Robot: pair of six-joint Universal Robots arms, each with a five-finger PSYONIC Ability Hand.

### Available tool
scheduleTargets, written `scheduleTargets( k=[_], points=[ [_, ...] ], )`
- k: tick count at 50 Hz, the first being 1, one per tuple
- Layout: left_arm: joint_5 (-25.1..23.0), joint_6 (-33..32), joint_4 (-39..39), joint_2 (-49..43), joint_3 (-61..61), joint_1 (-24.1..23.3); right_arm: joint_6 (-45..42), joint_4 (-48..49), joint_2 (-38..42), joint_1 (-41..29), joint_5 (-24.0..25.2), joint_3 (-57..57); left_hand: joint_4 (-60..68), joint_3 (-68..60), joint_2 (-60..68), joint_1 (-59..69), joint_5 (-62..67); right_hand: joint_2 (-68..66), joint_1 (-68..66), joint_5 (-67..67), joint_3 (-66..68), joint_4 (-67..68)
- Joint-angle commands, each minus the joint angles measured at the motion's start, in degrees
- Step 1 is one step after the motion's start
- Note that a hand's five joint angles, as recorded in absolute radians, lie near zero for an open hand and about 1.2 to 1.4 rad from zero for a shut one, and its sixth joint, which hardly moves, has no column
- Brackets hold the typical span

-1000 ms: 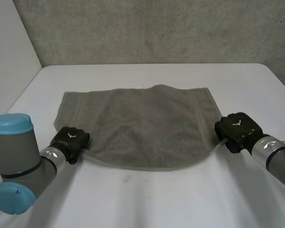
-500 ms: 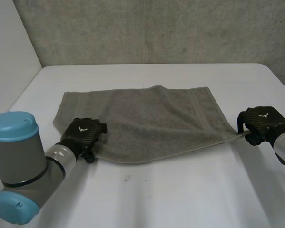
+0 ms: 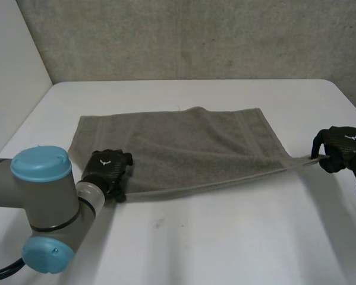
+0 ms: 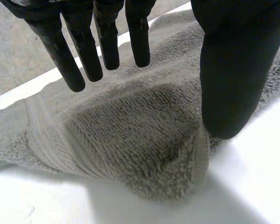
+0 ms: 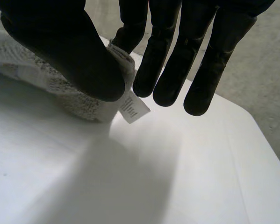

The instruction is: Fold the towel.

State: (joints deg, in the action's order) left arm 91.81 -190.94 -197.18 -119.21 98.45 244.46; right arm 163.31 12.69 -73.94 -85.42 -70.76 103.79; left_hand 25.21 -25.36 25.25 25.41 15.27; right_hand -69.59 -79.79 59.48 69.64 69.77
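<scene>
Lying spread across the middle of the white table [image 3: 225, 237], the grey towel [image 3: 183, 148] has its near right corner drawn out to a taut point off to the right. There the right hand [image 3: 343, 147] pinches that corner between its thumb [image 5: 74, 60] and a finger, a small white label [image 5: 132, 108] sticking out just beside the grip. The left hand [image 3: 108, 169] sits over the near left corner with its fingers [image 4: 102, 46] straight and apart above the pile, grasping nothing, the tip of its thumb at the hem.
</scene>
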Motion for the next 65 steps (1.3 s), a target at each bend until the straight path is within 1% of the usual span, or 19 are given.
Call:
scheduleTargets(
  k=[1, 5, 8, 10, 11, 12, 19, 27, 29, 30, 31, 32, 34, 35, 37, 42, 51, 57, 65],
  points=[
    [2.0, -1.3, -0.2, 0.6, 0.3, -0.7, 1.7, 2.0, -0.1, 0.0, -2.0, -0.1, 5.0, -4.9, 5.0, 4.8, 5.0, -10.4, -0.2, 10.5, 10.4, 10.2],
    [3.4, -2.9, -0.5, 1.3, -0.4, -0.7, 2.0, 3.5, 0.0, 0.0, -2.2, -0.2, 7.7, -7.6, 7.7, 7.5, 7.7, -10.4, -0.2, 10.5, 10.4, 10.2],
    [4.3, -5.5, -1.3, 2.0, -2.0, -0.7, 2.5, 4.4, -0.1, 0.0, -2.6, -0.3, 15.6, -15.5, 15.6, 15.4, 15.6, -10.4, -0.2, 10.5, 10.4, 10.2],
    [4.5, -8.1, -3.6, 1.7, -4.6, -0.6, 2.5, 4.4, 0.0, -0.1, -2.9, -0.4, 30.0, -29.9, 30.0, 29.8, 29.9, -10.4, -0.2, 10.5, 10.4, 10.2],
    [4.5, -8.1, -3.6, 1.7, -4.6, -0.6, 2.5, 4.3, -0.1, -0.2, -3.0, -0.4, 30.1, -29.9, 30.0, 29.9, 30.0, -10.4, -0.2, 10.5, 10.4, 10.2],
    [4.3, -9.6, -5.0, 1.3, -6.4, -0.5, 2.5, 4.3, -0.1, -0.2, -3.0, -0.4, 37.3, -37.1, 37.2, 37.0, 37.2, -10.4, -0.2, 10.5, 10.4, 10.2],
    [3.9, -14.1, -7.2, -4.3, -15.2, -0.4, 2.4, 4.4, 0.0, -0.6, -3.0, 0.1, 39.3, -39.2, 39.3, 39.1, 39.3, -10.4, -0.2, 10.5, 10.4, 10.2],
    [4.3, -14.1, -6.9, -9.6, -22.8, -0.7, 2.0, 4.1, 0.3, -0.6, -3.1, 0.5, 35.3, -35.2, 35.3, 35.1, 35.2, -10.4, -0.2, 10.5, 10.4, 10.2],
    [4.3, -13.7, -6.4, -9.3, -22.6, -0.7, 1.9, 4.0, 0.3, -0.6, -3.0, 0.5, 25.8, -25.6, 25.7, 25.6, 25.7, -10.4, -0.2, 10.5, 10.4, 10.2],
    [4.3, -13.7, -6.4, -9.3, -22.6, -0.7, 1.9, 4.0, 0.3, -0.6, -3.0, 0.5, 25.7, -25.6, 25.7, 25.5, 25.7, -10.4, -0.2, 10.5, 10.4, 10.2],
    [4.4, -13.2, -5.8, -8.8, -22.3, -1.0, 1.9, 4.0, 0.3, -0.6, -3.0, 0.5, 16.4, -16.2, 16.3, 16.2, 16.3, -10.4, -0.2, 10.5, 10.4, 10.2],
    [4.4, -13.2, -5.8, -8.8, -22.3, -1.0, 1.9, 3.9, 0.4, -0.6, -3.0, 0.5, 16.3, -16.1, 16.3, 16.1, 16.2, -10.4, -0.2, 10.5, 10.4, 10.2],
    [4.4, -11.3, -2.8, -6.0, -20.1, -1.6, 1.9, 3.9, 0.4, -0.6, -2.9, 0.5, -0.5, 0.6, -0.5, -0.7, -0.5, -10.4, -0.2, 10.5, 10.4, 10.2],
    [4.4, -11.3, -2.8, -6.0, -20.1, -1.6, 1.8, 3.9, 0.5, -0.6, -2.9, 0.5, -0.5, 0.7, -0.6, -0.7, -0.6, -10.4, -0.2, 10.5, 10.4, 10.2],
    [4.3, -8.4, 0.6, -2.8, -17.4, -1.8, 1.8, 3.9, 0.6, -0.6, -2.8, 0.5, -10.2, 10.4, -10.3, -10.4, -10.3, -10.4, -0.2, 10.5, 10.4, 10.2],
    [4.4, -2.9, 3.9, 0.2, -13.3, -2.8, 1.8, 3.9, 0.6, -0.6, -2.8, 0.5, -10.1, 10.3, -10.2, -10.3, -10.2, -10.4, -0.2, 10.5, 10.4, 10.2],
    [5.0, 5.0, 4.1, -0.2, -11.0, -5.7, 1.7, 3.9, 0.8, -0.6, -2.6, 0.5, -9.9, 10.1, -10.0, -10.2, -10.0, -10.4, -0.2, 10.5, 10.4, 10.2],
    [5.3, 5.2, 3.9, -2.8, -11.8, -6.8, 1.7, 3.9, 0.8, -0.6, -2.4, 0.7, -9.6, 9.8, -9.7, -9.8, -9.7, -10.4, -0.2, 10.5, 10.4, 10.2],
    [9.8, 5.0, 2.2, -7.6, -13.9, -7.2, 1.7, 3.9, 0.8, -0.5, -2.2, 0.9, -9.3, 9.4, -9.3, -9.5, -9.3, -10.4, -0.2, 10.5, 10.4, 10.2]
  ],
)
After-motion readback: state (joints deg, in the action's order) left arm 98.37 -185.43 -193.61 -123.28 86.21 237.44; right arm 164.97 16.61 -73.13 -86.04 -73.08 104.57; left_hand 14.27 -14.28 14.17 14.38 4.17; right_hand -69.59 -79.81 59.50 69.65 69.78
